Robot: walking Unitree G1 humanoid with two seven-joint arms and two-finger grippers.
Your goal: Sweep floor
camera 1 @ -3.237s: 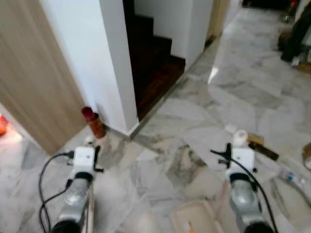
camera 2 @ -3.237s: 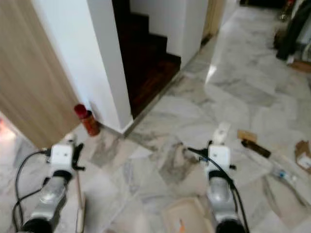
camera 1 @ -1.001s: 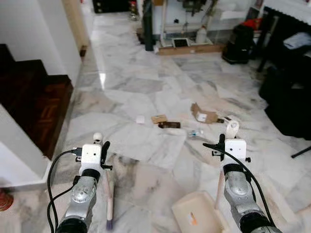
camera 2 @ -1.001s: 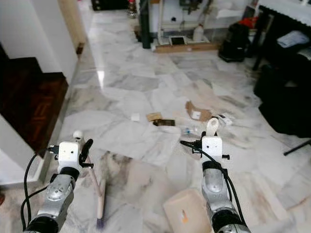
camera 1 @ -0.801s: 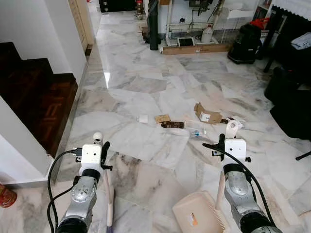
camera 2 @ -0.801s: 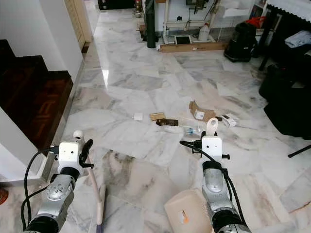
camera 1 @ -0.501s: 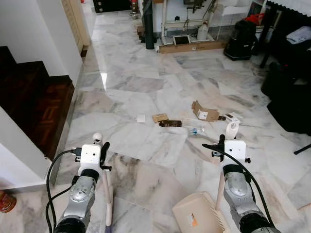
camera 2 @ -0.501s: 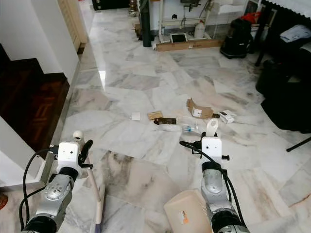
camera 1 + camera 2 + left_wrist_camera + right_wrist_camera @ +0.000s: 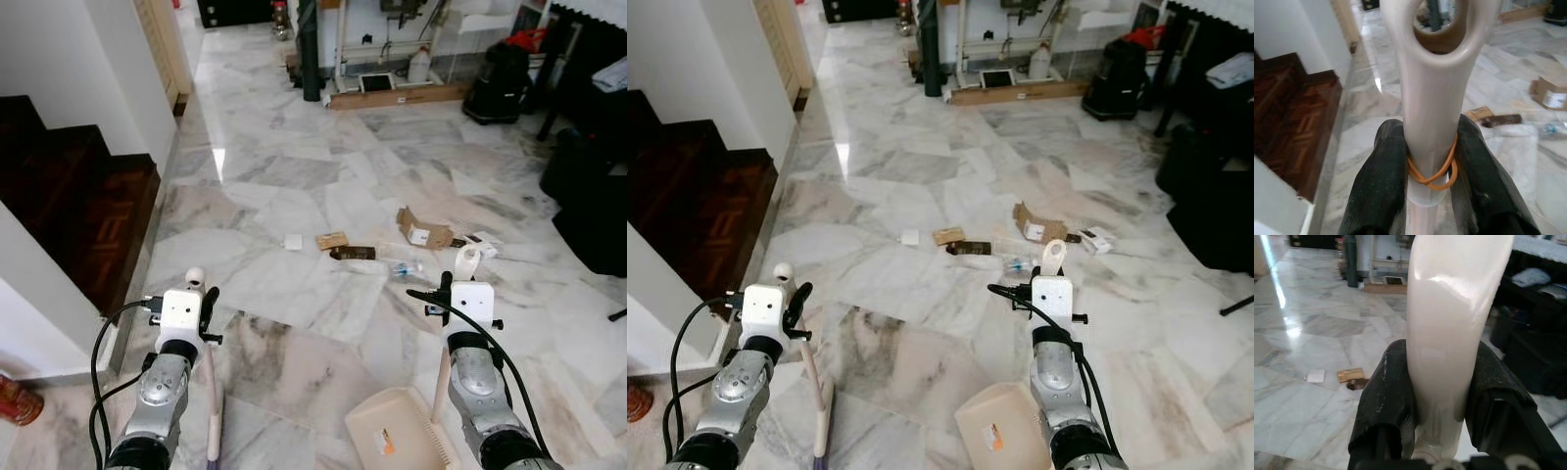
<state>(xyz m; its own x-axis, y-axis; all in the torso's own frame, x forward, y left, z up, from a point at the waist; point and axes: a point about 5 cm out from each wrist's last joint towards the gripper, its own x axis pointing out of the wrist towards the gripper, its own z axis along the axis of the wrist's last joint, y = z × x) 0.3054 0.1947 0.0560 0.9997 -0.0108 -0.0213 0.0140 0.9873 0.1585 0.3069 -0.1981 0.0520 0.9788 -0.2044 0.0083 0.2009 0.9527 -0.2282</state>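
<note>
My left gripper [image 9: 1431, 161] is clamped on the broom handle [image 9: 1434, 98], both fingers [image 9: 1382, 181] pressed against it, an orange rubber band [image 9: 1432, 169] looped around the handle between them. The broom [image 9: 212, 411] hangs down beside my left arm with its head low near the marble floor [image 9: 294, 196]. My right gripper [image 9: 1442, 391] is closed tight around the dustpan handle [image 9: 1449, 328]; the cream dustpan [image 9: 397, 436] sits low in front of my right arm. Litter ahead on the floor: torn cardboard box [image 9: 423, 227], dark wrapper [image 9: 352, 253], tan card [image 9: 332, 240], small white square [image 9: 293, 241], clear plastic bottle [image 9: 402, 266]. Dark wooden stairs [image 9: 69, 215] to my left.
</note>
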